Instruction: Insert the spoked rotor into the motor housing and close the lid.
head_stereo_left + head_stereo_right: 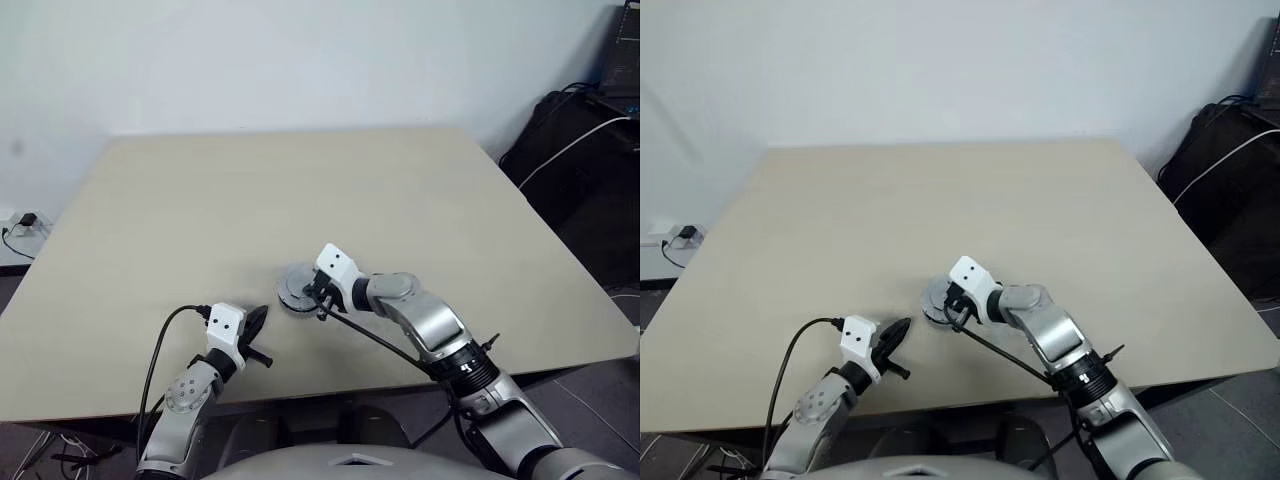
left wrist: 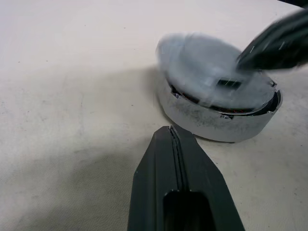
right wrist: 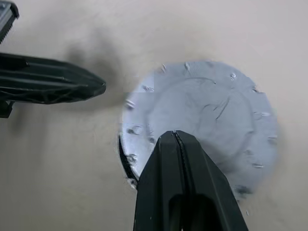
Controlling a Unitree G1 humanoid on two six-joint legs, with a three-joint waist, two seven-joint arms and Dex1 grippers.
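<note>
Left eye view: a broad beige table (image 1: 300, 200) stands against a pale wall, with a dark bag or case (image 1: 580, 150) and a white cable on the floor off the right arm's side, and a wall socket low on the left arm's side.

The right gripper (image 1: 320, 297) has its two black fingers pressed together, holding nothing. Its tip is over the lid (image 3: 211, 120), near the edge; whether it presses on the silver face cannot be told. The lid lies on the motor housing (image 2: 216, 122), slightly askew, so a dark gap with a glint of copper shows along the rim on one side. The spoked rotor cannot be made out under the lid.

The left gripper (image 1: 256, 322) is also closed and empty, fingers together, just above the table. The housing with its lid sits just ahead of its tip and slightly toward the right arm, near but apart.
</note>
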